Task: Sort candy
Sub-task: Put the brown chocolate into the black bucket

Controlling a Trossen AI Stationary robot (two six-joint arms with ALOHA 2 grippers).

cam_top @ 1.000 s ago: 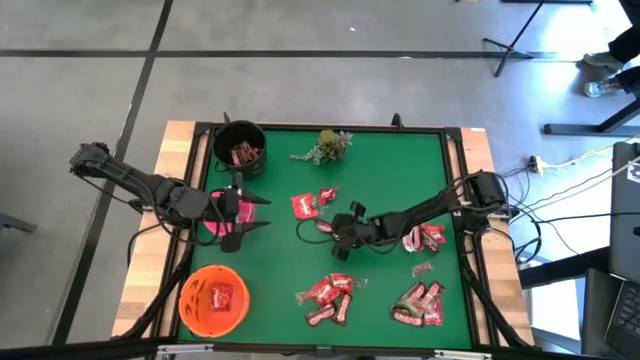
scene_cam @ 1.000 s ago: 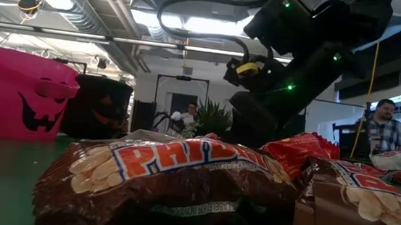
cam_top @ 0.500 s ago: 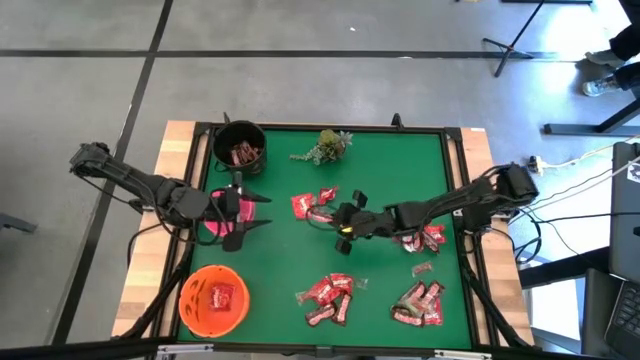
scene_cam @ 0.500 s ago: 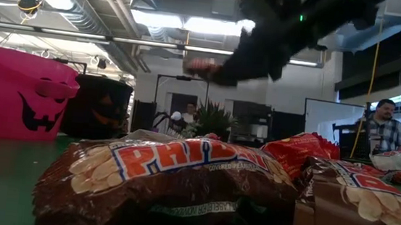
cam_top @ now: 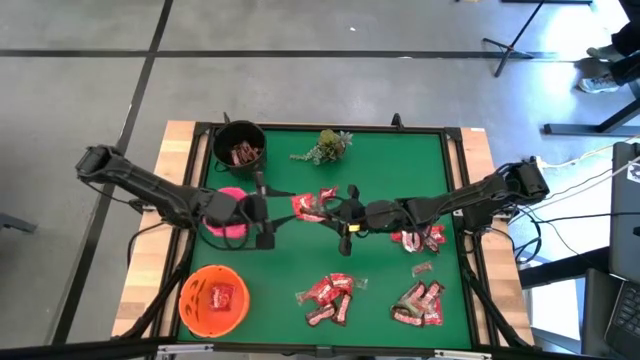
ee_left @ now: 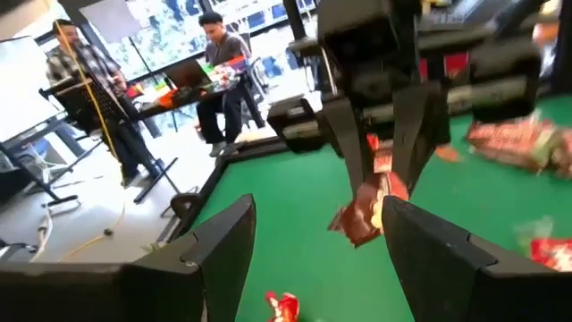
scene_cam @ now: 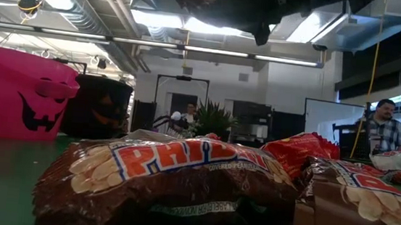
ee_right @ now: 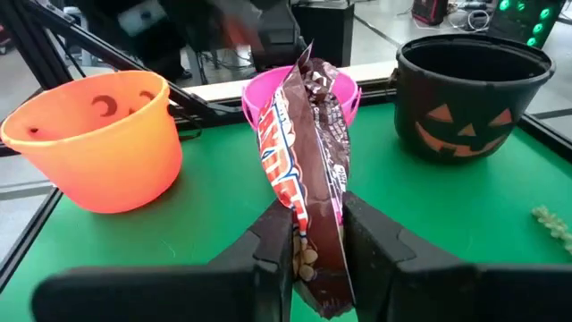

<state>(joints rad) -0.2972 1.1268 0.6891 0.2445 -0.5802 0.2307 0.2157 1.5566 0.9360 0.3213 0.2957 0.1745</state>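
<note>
Right gripper [ee_right: 317,234] clamps a brown-wrapped candy bar [ee_right: 308,152], lifted ahead of the wide-open, empty left gripper [ee_left: 308,237]. Black bucket [cam_top: 240,146] and orange bucket [cam_top: 213,298] hold some candy; several piles [cam_top: 328,298] near the right gripper remain unsorted.

Overhead, table-level, two wrist views

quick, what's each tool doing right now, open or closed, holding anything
Left tool: open, empty, beside the pink bucket.
Right tool: shut on a brown candy bar, mid-table.
</note>
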